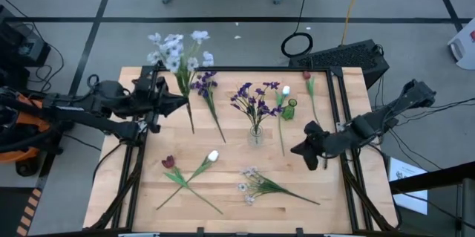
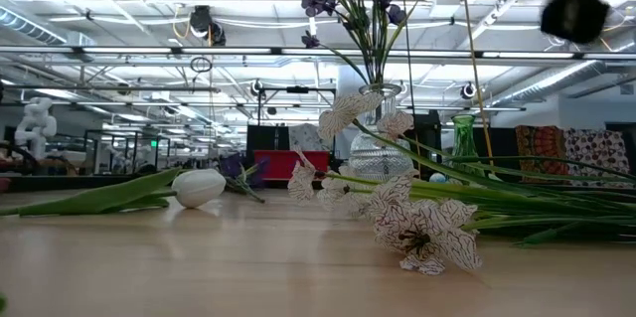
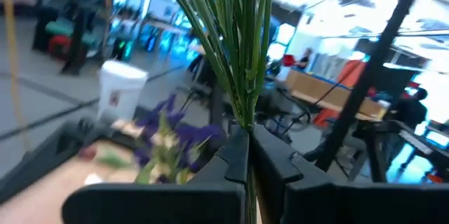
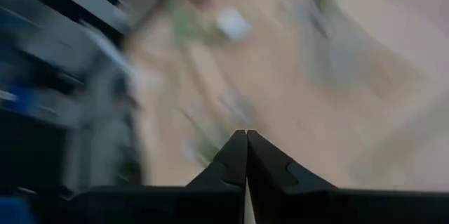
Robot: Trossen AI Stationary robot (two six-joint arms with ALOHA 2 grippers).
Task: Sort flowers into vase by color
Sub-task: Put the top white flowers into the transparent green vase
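At far left of the table: left gripper, pinching the green stems of a pale white-blue sprig, blossoms past the far edge. Centre: glass vase holding purple flowers. Right: right gripper, pressed together, apparently empty. To do well: hold stems low, keep the sprig upright, choose the matching vase.

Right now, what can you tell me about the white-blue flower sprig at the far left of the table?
The white-blue sprig is an artificial-looking bunch of pale blossoms on several thin green stems. The left hand is shut on those stems partway down; the left wrist view shows them bundled and rising from between its fingers. From above, the blossoms fan out past the table's far edge, and a stem end trails toward the middle. A purple sprig lies close beside it.
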